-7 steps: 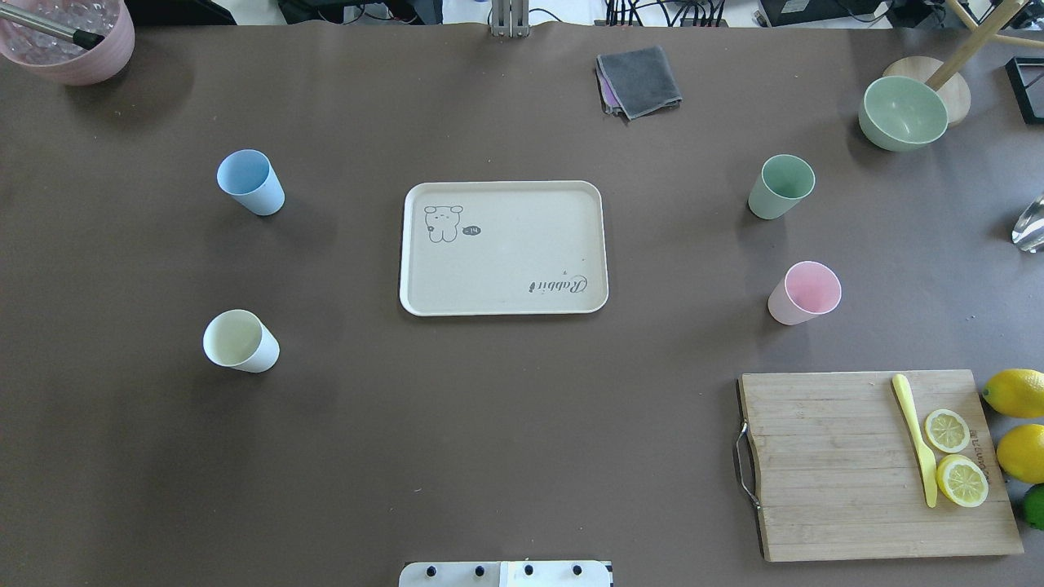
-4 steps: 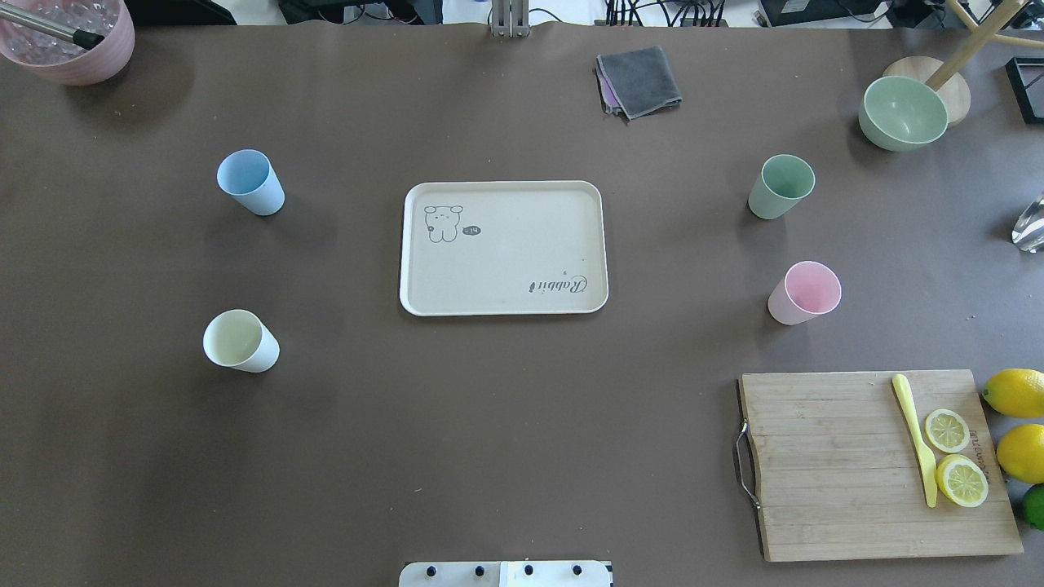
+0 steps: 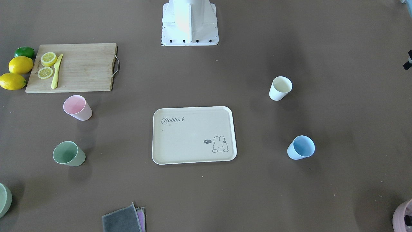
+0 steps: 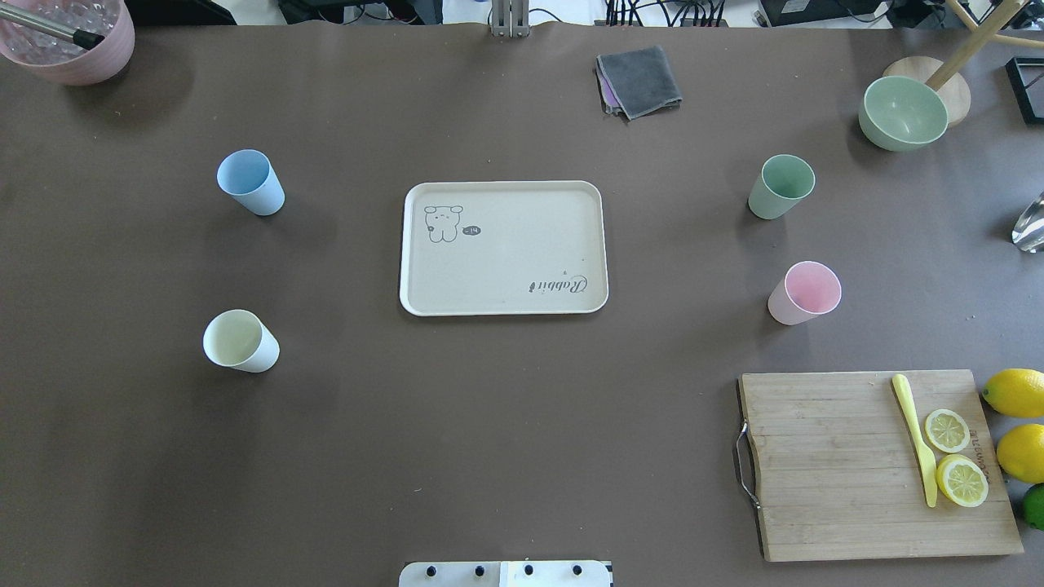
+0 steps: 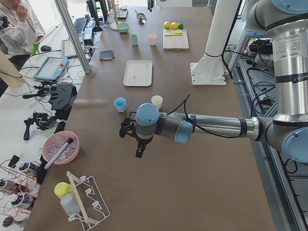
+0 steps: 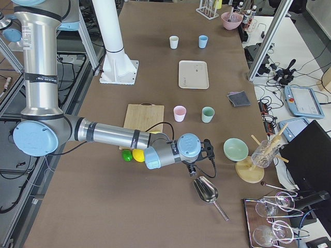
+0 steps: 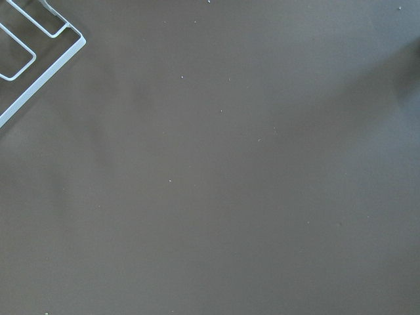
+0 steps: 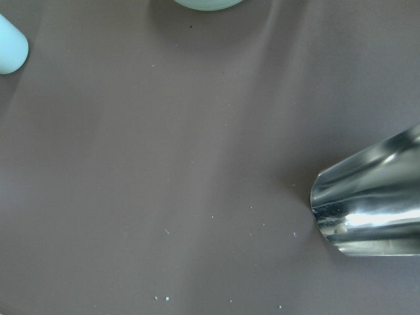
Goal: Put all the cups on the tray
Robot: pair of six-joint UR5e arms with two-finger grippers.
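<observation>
The cream tray (image 4: 506, 269) with "Rabbit" script lies at the table's middle, with nothing on it. The light blue cup (image 4: 249, 181) and the cream-white cup (image 4: 239, 341) stand upright to its left. The sage green cup (image 4: 783, 186) and the pink cup (image 4: 806, 292) stand upright to its right. My left gripper (image 5: 139, 148) shows in the exterior left view, over bare table well short of the cups. My right gripper (image 6: 192, 170) shows in the exterior right view, by a metal scoop. I cannot tell whether either gripper is open or shut.
A wooden cutting board (image 4: 848, 465) with lemon slices and a yellow knife lies front right, with lemons beside it. A green bowl (image 4: 903, 112) and a grey cloth (image 4: 639, 80) are at the back. A mauve container (image 4: 69, 37) is back left. The metal scoop (image 8: 367, 203) lies near the right gripper.
</observation>
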